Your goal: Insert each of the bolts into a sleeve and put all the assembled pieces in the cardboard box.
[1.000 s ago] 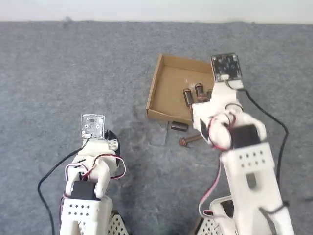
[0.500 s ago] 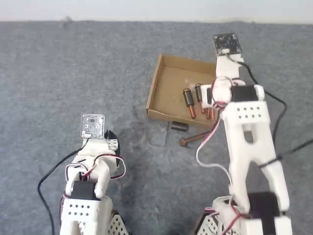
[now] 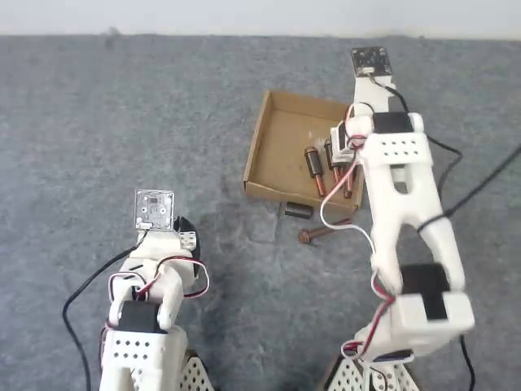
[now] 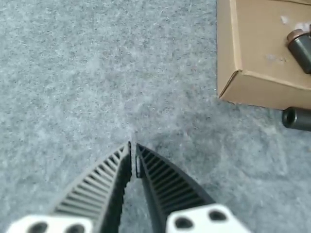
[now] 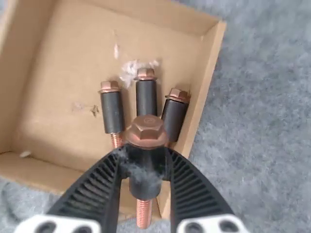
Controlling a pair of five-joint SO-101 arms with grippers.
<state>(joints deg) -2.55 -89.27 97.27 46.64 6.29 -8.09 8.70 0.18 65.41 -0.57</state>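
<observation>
Copper-coloured hex bolt seated in a dark cylindrical sleeve (image 5: pixel 144 132) — this assembled piece is clamped between the black ribbed fingers (image 5: pixel 99 187) of the right gripper (image 5: pixel 144 154), the bolt head at one end and the threaded shank protruding from the other. The piece hangs over the shallow brown cardboard box (image 3: pixel 269 147), toward the box's 3 o'clock side in the high view; whether it touches the box floor cannot be determined. Three further assembled pieces (image 5: pixel 111 109) lie side by side on the box floor, roughly parallel, heads pointing the same way, close to that 3 o'clock wall. Outside the box, one loose dark sleeve (image 3: pixel 298 210) lies on the grey carpeted table (image 3: pixel 122 106), just beside the box's 6 o'clock wall. One loose copper bolt (image 3: pixel 319 234) lies near the sleeve at about its 5 o'clock, apart from it. The left gripper (image 4: pixel 132 155) sits low over bare carpet at roughly 7 o'clock from the box, well apart — its two fingers are pressed together with nothing between them.
</observation>
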